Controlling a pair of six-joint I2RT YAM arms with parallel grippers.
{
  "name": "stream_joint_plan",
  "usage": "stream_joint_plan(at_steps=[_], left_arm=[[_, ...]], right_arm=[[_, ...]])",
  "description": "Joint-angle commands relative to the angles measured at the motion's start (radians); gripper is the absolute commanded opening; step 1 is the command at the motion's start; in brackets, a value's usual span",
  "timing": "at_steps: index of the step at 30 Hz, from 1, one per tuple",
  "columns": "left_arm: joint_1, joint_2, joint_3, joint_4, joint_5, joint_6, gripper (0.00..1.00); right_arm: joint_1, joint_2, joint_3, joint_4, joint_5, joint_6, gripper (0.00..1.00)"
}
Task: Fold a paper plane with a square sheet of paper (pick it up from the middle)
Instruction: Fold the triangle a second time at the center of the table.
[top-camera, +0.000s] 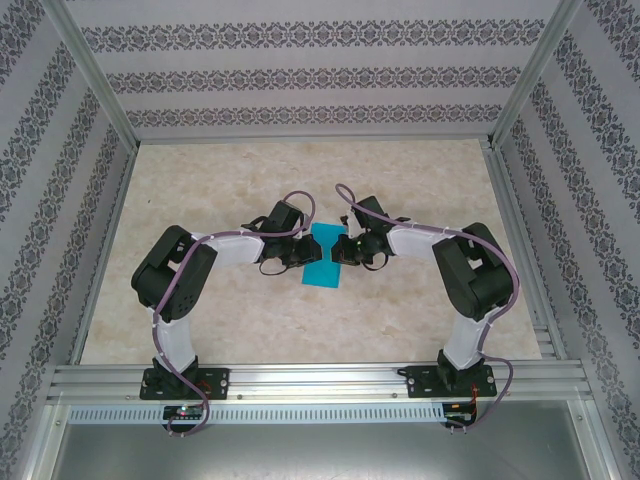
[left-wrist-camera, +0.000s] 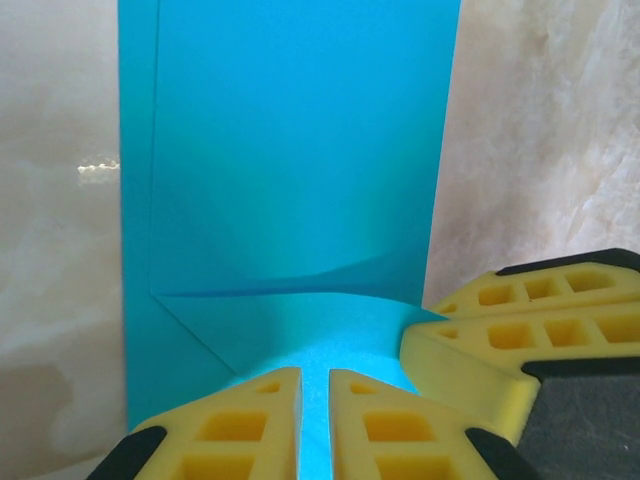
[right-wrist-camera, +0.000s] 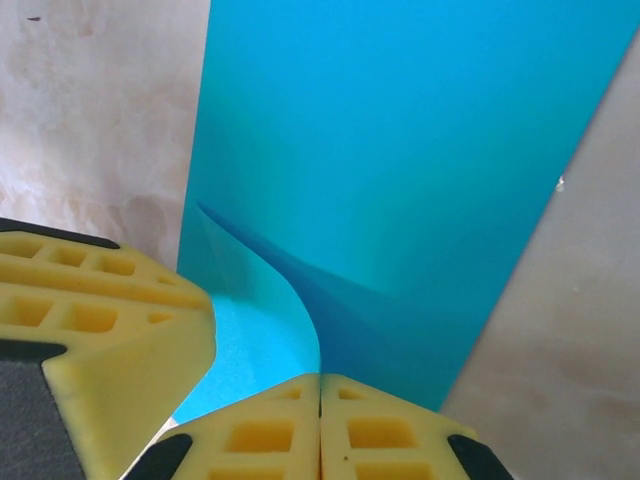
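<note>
Paper (top-camera: 325, 262) lies at table (top-camera: 250, 330) centre, one flap curled up. Left gripper (left-wrist-camera: 315, 430) at its 9 o'clock: fingers nearly closed, flap entering the slit, grip unclear. Right gripper (right-wrist-camera: 320, 425) at 3 o'clock: fingers closed, pinching flap.

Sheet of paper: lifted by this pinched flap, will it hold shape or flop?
Probably floppy: the sheet of paper curves up where the right gripper pinches it. Likely light, since it looks thin. Its sharp creases suggest rough pulls would mark it.

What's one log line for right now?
left end effector: part open around blue paper | right end effector: shut on blue paper | stage: mid-fold
</note>
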Motion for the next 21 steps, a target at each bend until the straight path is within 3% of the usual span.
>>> stream_joint_plan(at_steps=[1, 21], left_arm=[[-0.018, 0.025, 0.0, 0.001, 0.016, 0.011, 0.16], [-0.022, 0.04, 0.007, -0.061, -0.008, 0.059, 0.16]], right_arm=[[-0.009, 0.022, 0.035, -0.014, 0.024, -0.048, 0.06], [-0.014, 0.034, 0.043, -0.033, 0.084, -0.065, 0.05]])
